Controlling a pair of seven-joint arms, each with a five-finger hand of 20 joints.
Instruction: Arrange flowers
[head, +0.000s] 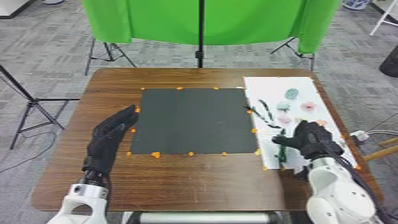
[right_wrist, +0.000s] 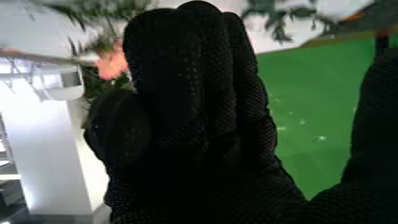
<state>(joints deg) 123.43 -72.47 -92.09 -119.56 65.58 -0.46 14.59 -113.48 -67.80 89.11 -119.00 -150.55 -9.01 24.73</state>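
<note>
In the head view my right hand (head: 311, 137) is over the front part of the white sheet, close beside dark green stems (head: 282, 147). The right wrist view shows this hand (right_wrist: 191, 115) with curled fingers, shut; an orange-pink flower (right_wrist: 111, 62) and leafy greenery (right_wrist: 93, 17) appear beyond its fingers. More dark stems (head: 258, 112) lie along the sheet's left side. Behind the hand are a green flower (head: 291, 93), a pale green one (head: 283, 106) and a pink one (head: 308, 106). My left hand (head: 114, 125) is open at the dark mat's left edge, fingers straight.
A dark square mat (head: 194, 120) with orange tabs around it covers the table's middle. The white sheet (head: 265, 87) lies on the right of the brown table (head: 213, 182). Green cloth (head: 160, 22) hangs behind, with a black stand (head: 201, 50) at the far edge.
</note>
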